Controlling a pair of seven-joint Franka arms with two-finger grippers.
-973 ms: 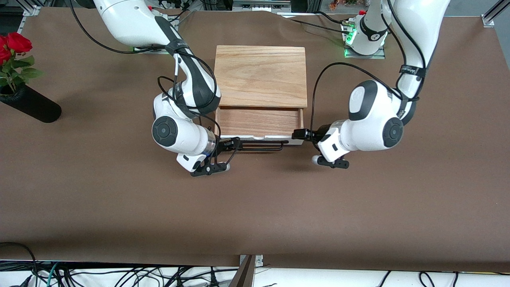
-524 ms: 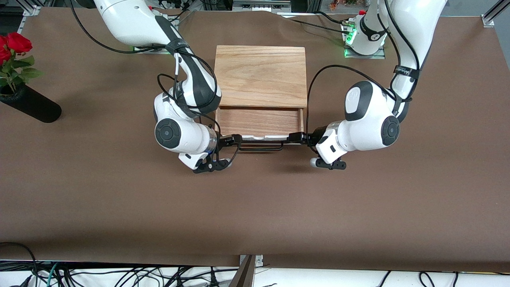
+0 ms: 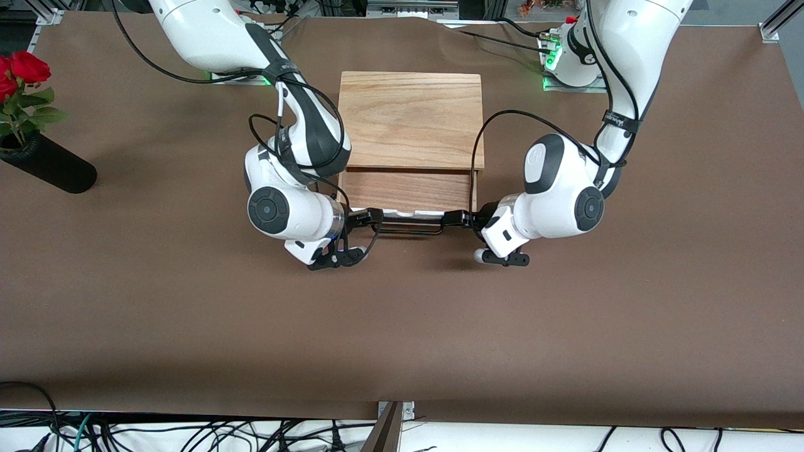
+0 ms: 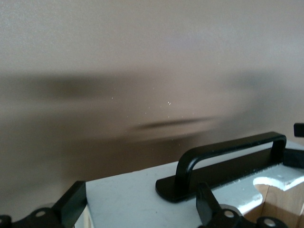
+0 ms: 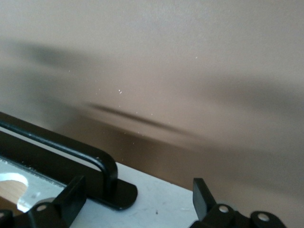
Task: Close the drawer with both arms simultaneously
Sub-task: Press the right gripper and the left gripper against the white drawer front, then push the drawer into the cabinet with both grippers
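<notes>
The drawer (image 3: 408, 191) stands partly out of the wooden box (image 3: 411, 119), its white front panel (image 4: 133, 199) and black wire handle (image 3: 408, 230) facing the front camera. My left gripper (image 3: 453, 218) is at the panel's end toward the left arm and my right gripper (image 3: 372, 218) at the end toward the right arm. In the left wrist view my left gripper (image 4: 140, 209) is open, its fingers (image 4: 71, 205) either side of the panel's corner beside the handle (image 4: 228, 152). My right gripper (image 5: 137, 202) is open the same way over the panel (image 5: 161, 204), next to the handle's foot (image 5: 114, 192).
A black vase with red roses (image 3: 47, 164) lies at the right arm's end of the table. Loose cables (image 3: 188, 433) run along the table's edge nearest the front camera. Brown table surface (image 3: 402, 326) stretches in front of the drawer.
The left gripper has moved a little inward along the panel and the right one a little toward the box. The drawer has slid a little way in, so less of its tray shows.
</notes>
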